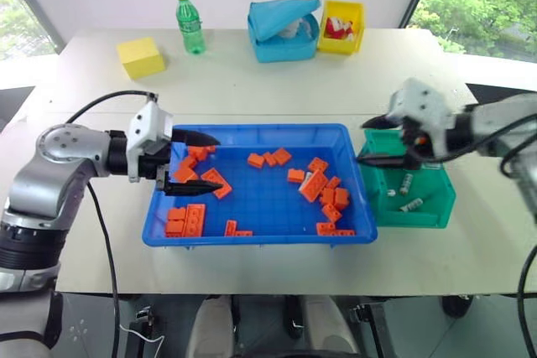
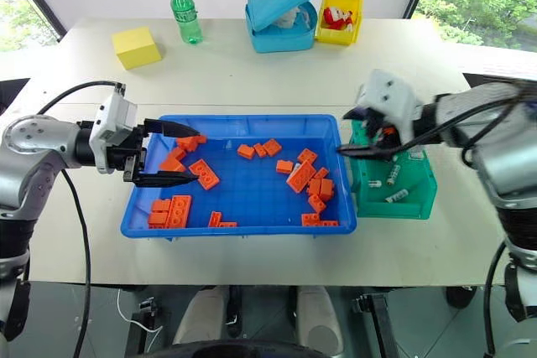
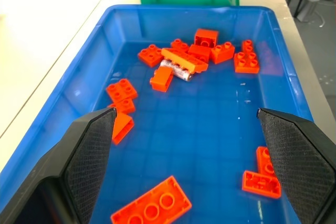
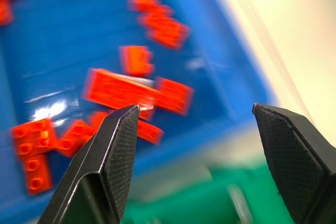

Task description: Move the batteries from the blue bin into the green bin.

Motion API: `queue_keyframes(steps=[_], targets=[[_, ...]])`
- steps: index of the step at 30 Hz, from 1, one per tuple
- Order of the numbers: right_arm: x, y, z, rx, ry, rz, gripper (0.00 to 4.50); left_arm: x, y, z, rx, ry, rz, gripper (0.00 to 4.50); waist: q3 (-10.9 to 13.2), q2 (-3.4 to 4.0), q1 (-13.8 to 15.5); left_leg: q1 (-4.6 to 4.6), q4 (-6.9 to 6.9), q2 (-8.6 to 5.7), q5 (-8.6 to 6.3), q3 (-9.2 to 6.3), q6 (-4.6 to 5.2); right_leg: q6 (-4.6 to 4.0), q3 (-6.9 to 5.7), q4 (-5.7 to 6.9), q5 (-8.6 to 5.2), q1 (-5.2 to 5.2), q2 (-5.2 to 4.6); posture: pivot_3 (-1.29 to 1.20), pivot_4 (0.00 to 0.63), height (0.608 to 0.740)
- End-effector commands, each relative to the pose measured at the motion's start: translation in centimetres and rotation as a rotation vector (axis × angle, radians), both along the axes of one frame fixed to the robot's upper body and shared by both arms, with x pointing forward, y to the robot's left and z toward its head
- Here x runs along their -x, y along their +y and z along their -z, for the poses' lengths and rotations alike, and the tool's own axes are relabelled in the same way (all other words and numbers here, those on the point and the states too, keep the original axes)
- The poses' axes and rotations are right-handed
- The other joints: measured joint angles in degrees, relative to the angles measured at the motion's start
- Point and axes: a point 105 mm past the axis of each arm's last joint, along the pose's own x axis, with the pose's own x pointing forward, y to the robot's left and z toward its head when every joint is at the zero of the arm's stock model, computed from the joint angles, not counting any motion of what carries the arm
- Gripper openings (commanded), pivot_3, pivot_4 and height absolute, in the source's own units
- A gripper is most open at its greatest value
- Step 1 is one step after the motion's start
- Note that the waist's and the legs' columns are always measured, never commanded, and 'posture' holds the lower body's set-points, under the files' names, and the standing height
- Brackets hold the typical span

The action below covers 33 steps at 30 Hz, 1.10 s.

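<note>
Nearest the camera, at lower centre of the left eye view, the front rim of the blue bin (image 1: 252, 241) is seen, with orange toy bricks (image 1: 186, 220) scattered inside. At left of frame, the left gripper (image 1: 195, 163) is held over the bin's left end, jaws spread wide and empty.

In the left wrist view one battery (image 3: 177, 70) is made out toward the bin's far end, lying on its side and partly tucked under an orange brick (image 3: 184, 60). It is judged small, stiff, smooth and apt to roll; a pinch across the middle of the barrel is advised, once the covering brick is nudged off.

At right of frame, the right gripper (image 1: 382, 139) is seen above the far-left part of the green bin (image 1: 436, 212), jaws parted, nothing between them. Two batteries (image 1: 410, 204) already lie in that bin.
</note>
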Motion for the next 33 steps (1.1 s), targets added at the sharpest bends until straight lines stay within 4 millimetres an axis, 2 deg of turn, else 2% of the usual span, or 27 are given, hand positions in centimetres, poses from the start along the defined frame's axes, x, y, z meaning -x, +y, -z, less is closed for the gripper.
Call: queue_keyframes(steps=[1,3,6,7,14,21,25,30,33], targets=[[0.4,2.0,1.7,0.137,-0.06,-0.196,3.54,0.4,0.0,-0.9,-0.005,-0.04,0.001,4.5,0.01,0.01,0.0,-0.01,0.02,0.0,0.0,0.0,0.0,0.0,0.0,0.0,0.0,0.0,0.0,0.0,0.15,0.736],[0.6,2.8,2.9,0.157,-0.025,-0.247,3.54,0.5,0.1,-1.0,-0.005,-0.043,-0.007,4.5,0.0,0.01,-0.04,-0.09,0.06,0.0,0.0,0.02,0.0,0.01,-0.01,0.0,0.0,-0.07,-0.02,0.0,0.15,0.736],[0.8,3.3,4.7,0.24,-0.03,-0.337,4.38,0.8,0.4,-1.0,-0.005,-0.045,-0.028,4.5,0.0,0.0,-0.04,-0.09,0.08,0.0,0.0,0.01,0.0,0.0,-0.02,0.02,0.01,-0.06,-0.01,0.0,0.15,0.736],[0.6,3.3,5.2,0.266,-0.042,-0.357,4.45,0.9,0.5,-1.0,-0.005,-0.044,-0.034,4.5,0.01,0.01,-0.03,-0.09,0.08,0.0,0.0,0.0,0.0,0.0,-0.03,0.02,0.01,-0.06,-0.01,0.0,0.15,0.736],[-1.8,4.0,5.6,0.295,-0.107,-0.379,4.45,1.6,1.0,-0.9,-0.001,-0.04,-0.07,4.5,0.0,0.01,-0.21,-0.02,0.09,0.01,0.01,0.02,0.0,-0.01,-0.03,0.08,0.02,-0.04,0.01,0.0,0.15,0.736],[-3.1,4.8,5.9,0.293,-0.122,-0.392,4.45,1.6,1.1,-1.1,0.002,-0.047,-0.086,4.5,0.0,0.01,-0.01,-0.02,0.11,0.0,0.01,0.02,-0.01,-0.01,-0.03,0.09,0.01,-0.01,-0.01,0.0,0.15,0.736],[-3.3,4.6,6.1,0.3,-0.102,-0.385,4.45,1.5,1.0,-1.2,0.003,-0.052,-0.088,4.5,0.0,0.01,-0.02,-0.02,0.11,0.0,0.01,0.02,-0.01,-0.01,-0.04,0.1,0.01,-0.01,-0.01,0.0,0.15,0.736],[-1.6,5.5,4.3,0.162,0.004,-0.354,4.45,1.4,1.0,-1.1,0.001,-0.056,-0.092,4.5,0.01,0.01,0.0,-0.02,0.11,0.01,0.01,0.02,-0.01,-0.01,-0.04,0.11,0.02,-0.01,-0.02,0.0,0.15,0.736],[-1.4,5.6,4.4,0.174,-0.008,-0.351,4.45,1.4,0.9,-1.1,0.008,-0.053,-0.09,4.5,0.0,0.01,-0.07,0.0,0.1,0.01,0.01,0.01,-0.01,-0.01,-0.05,0.14,0.02,-0.01,0.0,0.0,0.15,0.736]])
